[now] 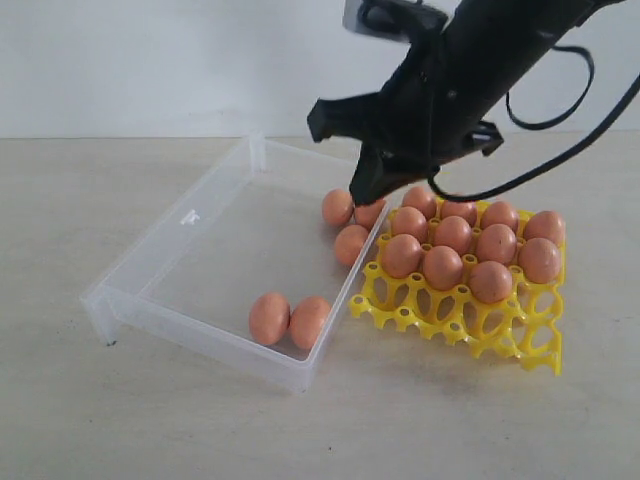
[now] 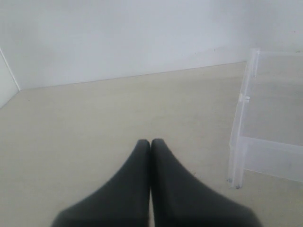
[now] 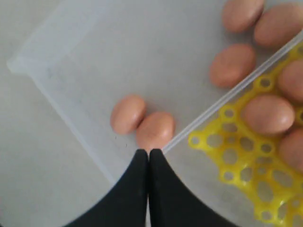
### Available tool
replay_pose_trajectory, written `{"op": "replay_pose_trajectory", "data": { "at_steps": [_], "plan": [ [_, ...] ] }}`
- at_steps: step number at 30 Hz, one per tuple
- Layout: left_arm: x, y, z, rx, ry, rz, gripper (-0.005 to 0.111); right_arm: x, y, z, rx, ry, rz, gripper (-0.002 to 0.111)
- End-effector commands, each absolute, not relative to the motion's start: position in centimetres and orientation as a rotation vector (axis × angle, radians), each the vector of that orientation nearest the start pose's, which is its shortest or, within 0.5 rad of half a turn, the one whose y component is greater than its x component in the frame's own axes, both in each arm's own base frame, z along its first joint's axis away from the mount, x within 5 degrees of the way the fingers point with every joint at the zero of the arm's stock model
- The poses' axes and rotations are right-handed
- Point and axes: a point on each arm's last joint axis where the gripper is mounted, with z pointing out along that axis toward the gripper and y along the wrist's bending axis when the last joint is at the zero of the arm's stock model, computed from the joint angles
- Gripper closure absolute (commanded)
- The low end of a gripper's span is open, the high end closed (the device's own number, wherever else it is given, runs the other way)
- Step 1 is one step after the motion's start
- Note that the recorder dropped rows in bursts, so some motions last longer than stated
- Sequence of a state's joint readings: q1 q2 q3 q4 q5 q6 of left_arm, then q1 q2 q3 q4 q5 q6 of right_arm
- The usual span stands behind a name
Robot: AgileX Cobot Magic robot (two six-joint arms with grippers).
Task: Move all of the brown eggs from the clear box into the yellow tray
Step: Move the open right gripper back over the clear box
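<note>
The clear box lies left of centre and holds brown eggs: two side by side at its near end, and three clustered against the wall beside the tray. The yellow tray touches that wall on the right, and several brown eggs fill its far cells. My right gripper is shut and empty, hanging above the cluster of three. In its own view, my left gripper is shut and empty over bare table, beside a corner of the clear box.
The pale table runs to a white wall at the back. The right arm's black cables loop above the tray. The tray's near rows of cells hold nothing.
</note>
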State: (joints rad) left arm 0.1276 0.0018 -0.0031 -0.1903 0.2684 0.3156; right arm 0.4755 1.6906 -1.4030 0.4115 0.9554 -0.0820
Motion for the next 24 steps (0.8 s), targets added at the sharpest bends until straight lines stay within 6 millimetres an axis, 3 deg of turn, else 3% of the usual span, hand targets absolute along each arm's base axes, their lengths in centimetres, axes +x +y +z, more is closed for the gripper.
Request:
{"op": "replay_pose_trajectory", "data": {
  "at_steps": [1, 6, 10, 16, 24],
  "plan": [
    [5.5, 0.2, 19.0, 0.03, 1.742, 0.137, 0.111, 30.4, 20.0, 28.4, -0.552, 2.767, 0.734, 0.108],
    [5.5, 0.2, 19.0, 0.03, 1.742, 0.137, 0.111, 31.1, 22.6, 29.8, -0.46, 2.541, 0.841, 0.108],
    [5.5, 0.2, 19.0, 0.03, 1.742, 0.137, 0.111, 31.4, 23.7, 30.7, -0.61, 2.427, 0.757, 0.108],
    [5.5, 0.2, 19.0, 0.029, 1.74, 0.137, 0.111, 32.0, 23.3, 29.7, -0.678, 2.433, 0.629, 0.108],
    [5.5, 0.2, 19.0, 0.029, 1.74, 0.137, 0.111, 33.1, 24.0, 27.2, -0.617, 2.484, 0.627, 0.108]
  ]
}}
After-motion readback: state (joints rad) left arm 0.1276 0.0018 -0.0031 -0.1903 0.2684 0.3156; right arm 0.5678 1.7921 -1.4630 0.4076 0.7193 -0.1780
